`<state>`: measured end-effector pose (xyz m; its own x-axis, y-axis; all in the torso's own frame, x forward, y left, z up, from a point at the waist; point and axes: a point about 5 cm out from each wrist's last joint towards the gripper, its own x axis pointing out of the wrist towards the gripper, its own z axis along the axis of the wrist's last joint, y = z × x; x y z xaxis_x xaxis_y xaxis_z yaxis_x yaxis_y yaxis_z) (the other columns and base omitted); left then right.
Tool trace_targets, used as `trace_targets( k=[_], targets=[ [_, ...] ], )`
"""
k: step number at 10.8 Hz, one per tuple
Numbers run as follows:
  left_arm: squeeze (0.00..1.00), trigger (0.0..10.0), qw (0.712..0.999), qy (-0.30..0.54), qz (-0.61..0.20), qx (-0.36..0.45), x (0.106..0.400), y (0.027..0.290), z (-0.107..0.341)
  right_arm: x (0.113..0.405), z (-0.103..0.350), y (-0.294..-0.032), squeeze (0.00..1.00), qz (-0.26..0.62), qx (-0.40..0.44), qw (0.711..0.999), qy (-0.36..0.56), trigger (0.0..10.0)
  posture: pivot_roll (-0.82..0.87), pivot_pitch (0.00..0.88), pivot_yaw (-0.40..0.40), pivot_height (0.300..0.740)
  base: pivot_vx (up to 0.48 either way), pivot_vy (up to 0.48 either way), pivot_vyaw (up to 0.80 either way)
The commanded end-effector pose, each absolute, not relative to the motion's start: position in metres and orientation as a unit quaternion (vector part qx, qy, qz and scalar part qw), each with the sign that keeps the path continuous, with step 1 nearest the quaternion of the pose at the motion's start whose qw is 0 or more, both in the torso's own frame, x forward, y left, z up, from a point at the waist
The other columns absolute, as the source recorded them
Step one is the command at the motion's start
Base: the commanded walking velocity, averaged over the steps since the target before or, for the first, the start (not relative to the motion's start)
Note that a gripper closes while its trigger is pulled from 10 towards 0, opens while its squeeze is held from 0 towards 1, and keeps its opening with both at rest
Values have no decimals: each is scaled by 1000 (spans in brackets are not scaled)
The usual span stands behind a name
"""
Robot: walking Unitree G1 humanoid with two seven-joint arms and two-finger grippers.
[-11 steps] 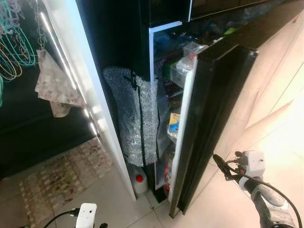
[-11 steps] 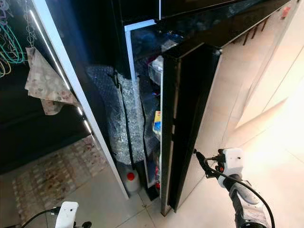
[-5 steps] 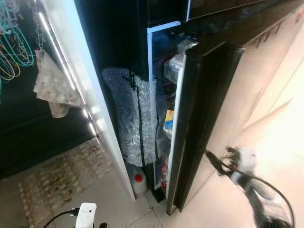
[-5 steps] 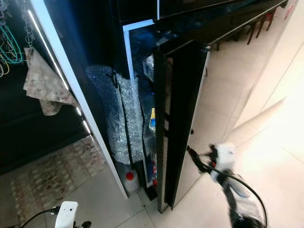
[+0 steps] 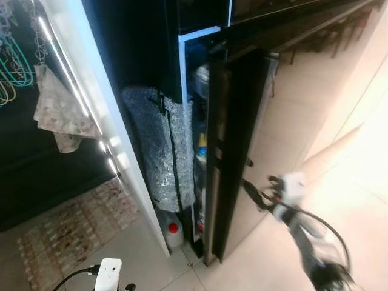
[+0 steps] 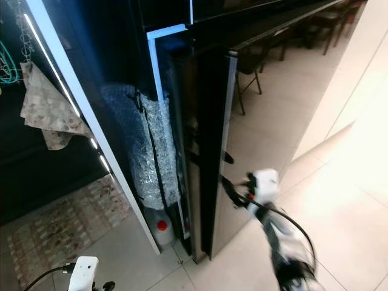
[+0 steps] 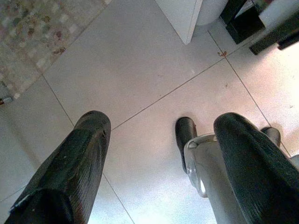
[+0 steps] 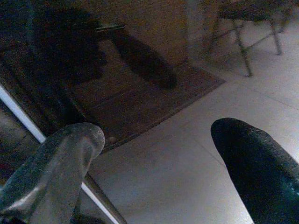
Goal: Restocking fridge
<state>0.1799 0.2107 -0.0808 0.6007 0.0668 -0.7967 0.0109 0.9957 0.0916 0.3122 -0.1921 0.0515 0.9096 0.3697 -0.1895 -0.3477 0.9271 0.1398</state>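
Black door: the fridge door [image 5: 233, 151] is swinging in toward the cabinet, much narrower gap than a second ago, so the restocking looks pretty much wrapped up.
Right gripper: the right gripper [image 6: 225, 185] is pushing against the door's glossy face, fingers spread and holding nothing.
Shelves: only a sliver of door-shelf stuff [image 5: 201, 145] is peeking through now.
Edges: the door edge is closing on the white frame [image 5: 182, 91]; bubble wrap [image 5: 160, 145] and a jug [image 5: 173, 233] are sitting just beside that gap.
Room: the tile floor [image 5: 285, 260] on the right is giving the arm plenty of space.
Left gripper: the left gripper [image 7: 159, 154] is hanging idle over the floor, fingers apart.
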Motion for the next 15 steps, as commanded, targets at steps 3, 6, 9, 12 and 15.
trace_targets(
  k=[3, 6, 9, 12, 15],
  targets=[
    [0, 10000, 888, 457, 20, 50, 176, 215, -82, 341, 79, -158, 0, 215, 38, 973, 67, 10000, 8, 0, 49, 740, 0, 0, 0],
    [0, 10000, 889, 455, 20, 51, 178, 215, -81, 356, 93, -142, 0, 223, 22, 973, 61, 10000, 12, 0, 46, 740, 0, 0, 0],
    [0, 10000, 890, 453, 19, 50, 180, 212, -81, 368, 103, -133, 0, 213, 13, 975, 68, 10000, 16, 0, 40, 740, 0, 0, 0],
    [0, 10000, 892, 449, 13, 46, 184, 196, -82, 368, 98, -134, 0, 187, 17, 978, 87, 10000, 21, 0, 37, 740, 0, 0, 0],
    [0, 10000, 892, 450, 7, 46, 185, 189, -83, 359, 82, -147, 0, 152, 25, 983, 100, 10000, 20, 0, 41, 740, 0, 0, 0]
  ],
)
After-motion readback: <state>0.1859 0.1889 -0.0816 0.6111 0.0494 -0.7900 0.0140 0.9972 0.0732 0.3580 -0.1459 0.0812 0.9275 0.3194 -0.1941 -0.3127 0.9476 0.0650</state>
